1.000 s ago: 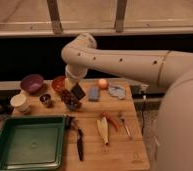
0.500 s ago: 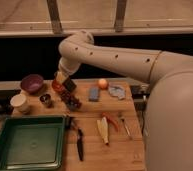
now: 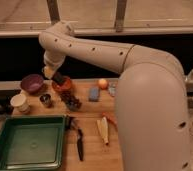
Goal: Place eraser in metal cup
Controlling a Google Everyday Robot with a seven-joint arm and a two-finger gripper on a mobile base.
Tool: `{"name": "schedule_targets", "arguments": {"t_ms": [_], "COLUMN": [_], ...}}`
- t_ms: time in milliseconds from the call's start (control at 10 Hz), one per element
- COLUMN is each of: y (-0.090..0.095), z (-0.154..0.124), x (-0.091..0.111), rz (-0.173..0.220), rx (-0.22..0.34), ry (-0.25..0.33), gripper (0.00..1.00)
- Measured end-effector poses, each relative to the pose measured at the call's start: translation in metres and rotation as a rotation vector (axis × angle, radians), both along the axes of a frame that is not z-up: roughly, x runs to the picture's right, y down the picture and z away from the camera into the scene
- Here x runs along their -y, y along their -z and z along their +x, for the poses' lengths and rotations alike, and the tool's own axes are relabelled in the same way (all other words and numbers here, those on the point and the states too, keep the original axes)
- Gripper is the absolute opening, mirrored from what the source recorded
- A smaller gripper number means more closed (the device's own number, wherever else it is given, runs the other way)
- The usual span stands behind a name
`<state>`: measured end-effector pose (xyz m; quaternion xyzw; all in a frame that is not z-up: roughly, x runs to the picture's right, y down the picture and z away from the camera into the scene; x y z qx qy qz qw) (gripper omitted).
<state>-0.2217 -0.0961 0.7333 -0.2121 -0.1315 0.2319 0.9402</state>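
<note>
My gripper [image 3: 58, 78] hangs from the cream arm at the back left of the wooden table, over the far-left rim of an orange bowl [image 3: 66, 86]. It is shut on a small black block, the eraser [image 3: 59, 79], held tilted above the table. The metal cup [image 3: 46, 100] stands upright on the table, below and a little left of the gripper, apart from it. The fingers themselves are visible, with the dark block at their tips.
A purple bowl [image 3: 32, 82] and a white cup [image 3: 20, 102] stand left of the metal cup. A dark clump [image 3: 72, 102], a blue block [image 3: 94, 93], an orange fruit [image 3: 103, 83], a black-handled knife [image 3: 79, 145] and a green tray [image 3: 25, 142] lie around.
The gripper has moved left and slightly up with the black block, from over the dark clump toward the metal cup. The things on the table have not moved.
</note>
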Motion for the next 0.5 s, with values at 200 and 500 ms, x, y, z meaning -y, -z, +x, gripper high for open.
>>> {"name": "schedule_targets", "arguments": {"t_ms": [200,500], "y": [-0.01,-0.027], "z": [-0.018,-0.036], "x": [-0.004,-0.012], "rz": [-0.009,-0.039], "rx": [0.035,0.075], "ry": [0.026,0.058], "gripper": [0.0,0.0]}}
